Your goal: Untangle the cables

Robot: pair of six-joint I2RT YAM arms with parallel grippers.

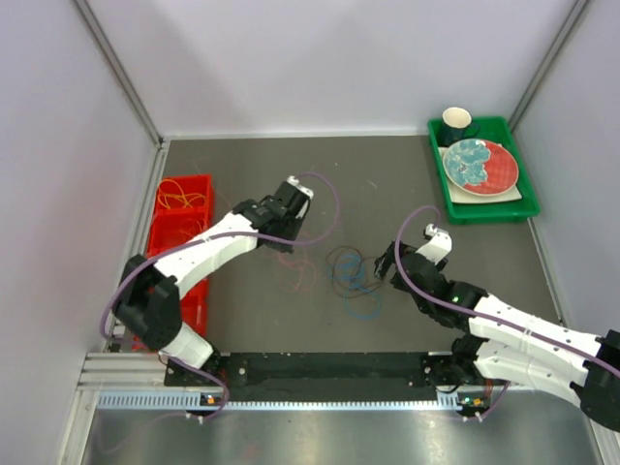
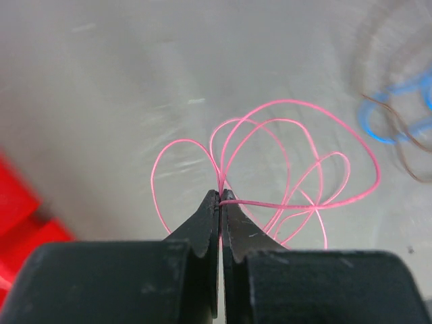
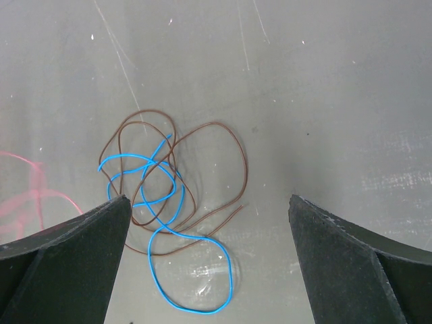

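Note:
My left gripper (image 2: pixel 221 196) is shut on a strand of the red-pink cable (image 2: pixel 290 169), whose loops spread over the table beyond the tips. In the top view this gripper (image 1: pixel 286 244) is just above the faint pink cable (image 1: pixel 302 276). A blue cable (image 3: pixel 150 250) and a dark brown cable (image 3: pixel 245 165) lie tangled together on the table. My right gripper (image 3: pixel 208 199) is open and empty, above their near right side. In the top view it (image 1: pixel 386 266) is just right of the tangle (image 1: pixel 354 279). Orange-yellow cables (image 1: pixel 179 199) lie in the red bin. No white cable shows.
A red bin (image 1: pixel 174 242) stands at the left edge beside the left arm. A green tray (image 1: pixel 504 208) with a plate (image 1: pixel 480 165) and a dark cup (image 1: pixel 456 123) sits at the back right. Grey walls close in the table.

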